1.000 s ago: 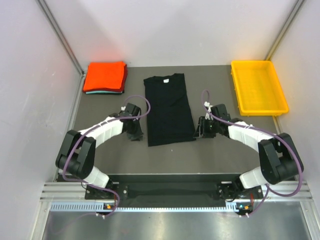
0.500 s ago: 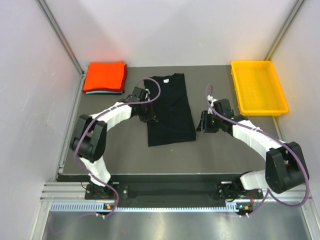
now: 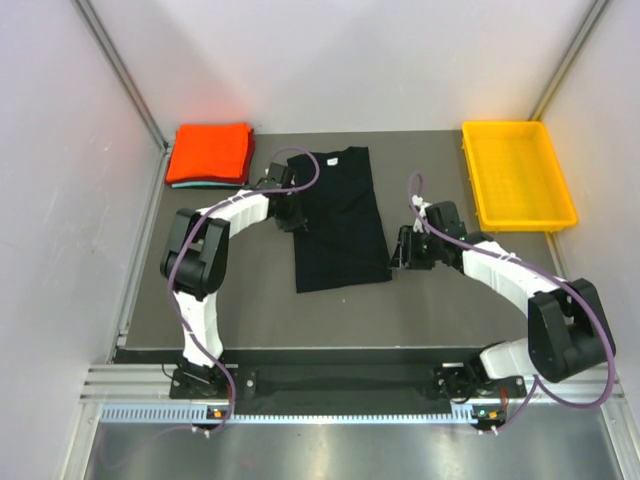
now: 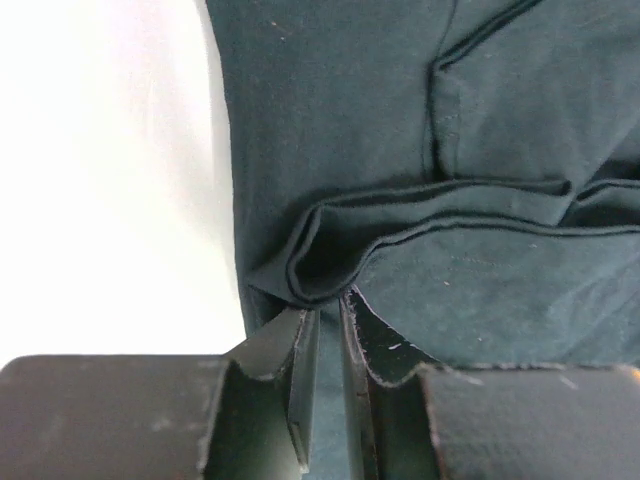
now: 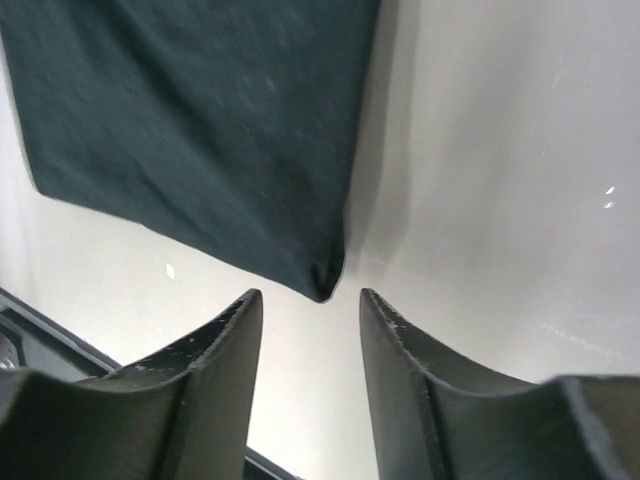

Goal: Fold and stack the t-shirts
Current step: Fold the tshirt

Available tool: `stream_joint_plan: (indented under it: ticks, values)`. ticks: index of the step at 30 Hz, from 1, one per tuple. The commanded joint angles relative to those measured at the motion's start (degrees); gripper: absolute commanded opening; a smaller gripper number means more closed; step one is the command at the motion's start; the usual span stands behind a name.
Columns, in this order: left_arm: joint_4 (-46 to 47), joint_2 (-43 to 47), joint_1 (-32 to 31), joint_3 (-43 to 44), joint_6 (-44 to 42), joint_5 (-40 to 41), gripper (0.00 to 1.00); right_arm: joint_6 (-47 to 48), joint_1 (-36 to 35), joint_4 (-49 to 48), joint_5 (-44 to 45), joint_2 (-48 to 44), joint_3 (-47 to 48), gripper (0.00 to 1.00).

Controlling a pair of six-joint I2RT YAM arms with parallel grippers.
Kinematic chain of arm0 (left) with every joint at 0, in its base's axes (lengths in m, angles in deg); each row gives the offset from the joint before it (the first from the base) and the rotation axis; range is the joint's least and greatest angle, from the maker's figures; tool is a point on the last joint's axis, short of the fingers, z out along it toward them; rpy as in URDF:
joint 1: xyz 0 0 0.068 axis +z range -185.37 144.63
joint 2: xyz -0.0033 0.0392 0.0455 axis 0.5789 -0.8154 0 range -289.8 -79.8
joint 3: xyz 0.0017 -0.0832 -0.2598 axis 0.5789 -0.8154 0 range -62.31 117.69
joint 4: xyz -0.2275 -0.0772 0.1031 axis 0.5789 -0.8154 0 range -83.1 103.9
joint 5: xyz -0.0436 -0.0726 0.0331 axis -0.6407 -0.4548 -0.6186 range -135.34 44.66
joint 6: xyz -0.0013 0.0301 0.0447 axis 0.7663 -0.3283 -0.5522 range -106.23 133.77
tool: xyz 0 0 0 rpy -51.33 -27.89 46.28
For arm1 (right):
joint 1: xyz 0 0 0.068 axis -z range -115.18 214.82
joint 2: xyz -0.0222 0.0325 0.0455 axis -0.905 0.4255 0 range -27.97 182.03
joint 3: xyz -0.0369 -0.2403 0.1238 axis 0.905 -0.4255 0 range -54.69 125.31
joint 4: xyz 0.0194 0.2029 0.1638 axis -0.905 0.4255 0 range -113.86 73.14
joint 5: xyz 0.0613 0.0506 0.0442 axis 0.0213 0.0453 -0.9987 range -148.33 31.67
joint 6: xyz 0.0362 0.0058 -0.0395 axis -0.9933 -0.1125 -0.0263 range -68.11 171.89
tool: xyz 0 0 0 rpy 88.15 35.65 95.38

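Right gripper (image 5: 310, 300): jaws part open just off the black t-shirt (image 3: 340, 215) at its near corner, the shirt's 5 o'clock. Contact with the table (image 3: 250, 310) cannot be told. The elbow is out at the table's 4 o'clock and the forearm points toward 10 o'clock.

Left gripper (image 4: 325, 310): fingers closed to a slit, pinching a raised fold of the shirt's edge at its 10 o'clock. The top view hides the pinch beneath the wrist. The forearm reaches toward 2 o'clock.

Black t-shirt: a long narrow rectangle at mid-table, cut off in both wrist views.

Orange-red t-shirt (image 3: 210, 150): folded, at the table's 11 o'clock, lying on the teal t-shirt (image 3: 200, 185), of which only a thin edge shows.

Yellow tray (image 3: 518, 175): at the table's 1 o'clock.
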Motion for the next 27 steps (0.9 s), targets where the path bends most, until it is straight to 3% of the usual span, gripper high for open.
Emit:
stream_joint_plan:
  ticks: [1, 21, 24, 26, 27]
  values:
    - [1.0, -1.5, 0.3, 1.6, -1.8, 2.2, 0.19, 0.4, -0.2, -3.3, -2.3, 1.9, -0.8, 0.45]
    - [-0.9, -4.2, 2.3, 3.7, -2.3, 2.5, 0.20, 0.3, -0.3, -8.0, -6.5, 9.3, 0.1, 0.48]
    - [-1.1, -3.9, 2.3, 3.3, -2.3, 3.0, 0.20, -0.9, -0.3, -10.3, -7.4, 9.8, -1.5, 0.45]
    - [-1.6, -3.6, 2.3, 2.9, -2.2, 2.9, 0.20, -2.4, -0.3, -12.5, -9.0, 10.3, -3.0, 0.39]
    - [-1.5, -3.0, 2.3, 1.8, -1.8, 2.5, 0.20, -2.9, -0.3, -12.8, -9.2, 10.3, -3.6, 0.28]
